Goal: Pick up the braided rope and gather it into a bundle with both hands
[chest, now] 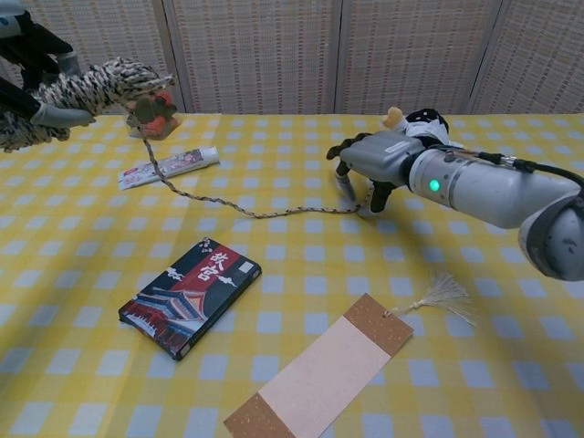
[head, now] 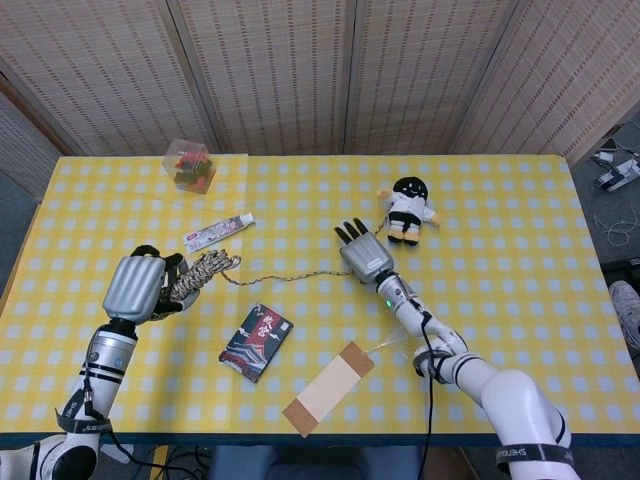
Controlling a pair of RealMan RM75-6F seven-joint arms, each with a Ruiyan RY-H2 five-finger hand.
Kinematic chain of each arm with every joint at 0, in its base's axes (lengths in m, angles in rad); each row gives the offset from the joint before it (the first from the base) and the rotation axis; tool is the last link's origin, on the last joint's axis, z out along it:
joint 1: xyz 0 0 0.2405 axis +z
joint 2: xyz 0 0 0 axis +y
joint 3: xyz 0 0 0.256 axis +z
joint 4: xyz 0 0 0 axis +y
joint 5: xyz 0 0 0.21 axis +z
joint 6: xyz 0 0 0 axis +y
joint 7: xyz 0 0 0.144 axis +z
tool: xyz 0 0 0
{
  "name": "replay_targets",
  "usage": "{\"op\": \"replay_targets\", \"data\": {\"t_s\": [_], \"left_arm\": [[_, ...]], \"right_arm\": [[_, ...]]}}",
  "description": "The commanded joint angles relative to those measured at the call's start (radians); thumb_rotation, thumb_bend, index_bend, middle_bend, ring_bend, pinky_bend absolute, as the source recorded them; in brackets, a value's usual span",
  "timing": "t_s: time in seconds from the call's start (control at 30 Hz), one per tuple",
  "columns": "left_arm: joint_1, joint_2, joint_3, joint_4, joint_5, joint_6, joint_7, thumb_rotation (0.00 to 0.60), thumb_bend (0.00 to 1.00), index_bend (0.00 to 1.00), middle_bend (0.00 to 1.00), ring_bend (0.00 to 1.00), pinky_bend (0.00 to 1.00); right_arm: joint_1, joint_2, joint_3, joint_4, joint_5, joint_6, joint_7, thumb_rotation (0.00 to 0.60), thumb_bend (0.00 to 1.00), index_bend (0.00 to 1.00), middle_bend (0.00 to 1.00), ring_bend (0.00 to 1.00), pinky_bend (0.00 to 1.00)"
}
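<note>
Braided rope (chest: 87,87), coarse and speckled, bundled in my left hand (head: 135,285); right hand's open fingers reach down around its tail over yellow checked tablecloth (head: 500,260), woven screens (head: 300,70) behind.

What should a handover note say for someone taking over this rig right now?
Left robot hand: holds the gathered bundle of braided rope raised above the table.
Right robot hand: fingers down over the rope's free end; grip unclear.
Done: most of the rope is bundled.
Left: the loose tail lying across the table between the hands must be gathered in.
</note>
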Motion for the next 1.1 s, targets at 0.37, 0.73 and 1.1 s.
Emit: {"op": "replay_targets", "data": {"t_s": [0.37, 0.73, 1.1], "left_arm": [[0.001, -0.004, 0.003, 0.013, -0.001, -0.001, -0.007, 0.495, 0.27, 0.70, 0.75, 0.60, 0.24], [0.002, -0.005, 0.002, 0.020, 0.001, 0.000, -0.010, 0.493, 0.27, 0.70, 0.75, 0.60, 0.24], [-0.019, 0.006, -0.053, 0.049, -0.056, -0.009, -0.033, 0.495, 0.27, 0.70, 0.75, 0.60, 0.24]], "right_arm": [[0.015, -0.013, 0.010, 0.028, 0.009, -0.042, 0.009, 0.600, 0.31, 0.55, 0.09, 0.00, 0.00], [0.013, -0.002, 0.011, 0.016, 0.008, -0.048, 0.022, 0.600, 0.32, 0.58, 0.10, 0.00, 0.00], [-0.030, 0.153, 0.026, -0.214, 0.000, 0.044, 0.033, 0.600, 0.32, 0.59, 0.12, 0.00, 0.00]]}}
